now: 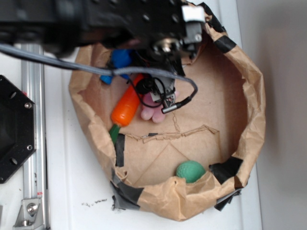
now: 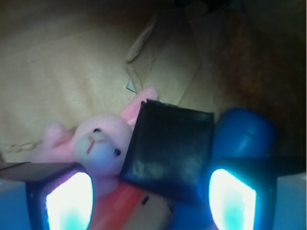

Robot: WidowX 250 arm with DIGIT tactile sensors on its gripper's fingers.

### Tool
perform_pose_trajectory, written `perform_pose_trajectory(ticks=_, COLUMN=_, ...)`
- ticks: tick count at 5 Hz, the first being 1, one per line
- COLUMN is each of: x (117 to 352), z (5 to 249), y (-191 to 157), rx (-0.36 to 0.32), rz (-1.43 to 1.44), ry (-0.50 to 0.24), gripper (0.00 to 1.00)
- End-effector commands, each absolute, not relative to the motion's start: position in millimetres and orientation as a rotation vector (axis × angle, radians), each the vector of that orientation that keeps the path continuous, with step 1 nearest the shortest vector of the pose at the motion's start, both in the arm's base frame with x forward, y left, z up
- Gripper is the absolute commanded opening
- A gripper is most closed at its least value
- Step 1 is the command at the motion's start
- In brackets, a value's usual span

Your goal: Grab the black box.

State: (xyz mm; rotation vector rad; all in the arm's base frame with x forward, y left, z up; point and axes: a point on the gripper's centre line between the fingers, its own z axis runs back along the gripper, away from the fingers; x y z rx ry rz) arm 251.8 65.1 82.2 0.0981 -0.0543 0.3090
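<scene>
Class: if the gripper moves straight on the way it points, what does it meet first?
Most likely the black box, lying between the open gripper's fingers; the pink bunny sits beside it. Depth is unclear.

One black box (image 2: 169, 152), one pink bunny (image 2: 98, 143), one orange carrot (image 1: 127, 105), one green ball (image 1: 190, 171), one blue object (image 2: 242, 136), one paper-walled bin (image 1: 249, 96).
</scene>
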Motion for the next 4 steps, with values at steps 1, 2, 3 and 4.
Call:
perform_pose_trajectory(ticks=1, x=247, z=109, y=83, rx=0.082, rz=0.355, ry=-0.122, gripper=1.0)
perform_pose_trajectory(ticks=2, x=251, z=91, y=87, rx=0.109, rz=0.361, ry=-0.081, gripper=1.0)
perform_pose_trajectory(ticks=3, x=257, z=74, y=91, rx=0.141, rz=0.366, ry=-0.041, gripper=1.0)
perform_pose_trajectory(ticks=4, x=259, z=68, y=94, rx=0.147, rz=0.371, ry=-0.029, gripper=1.0)
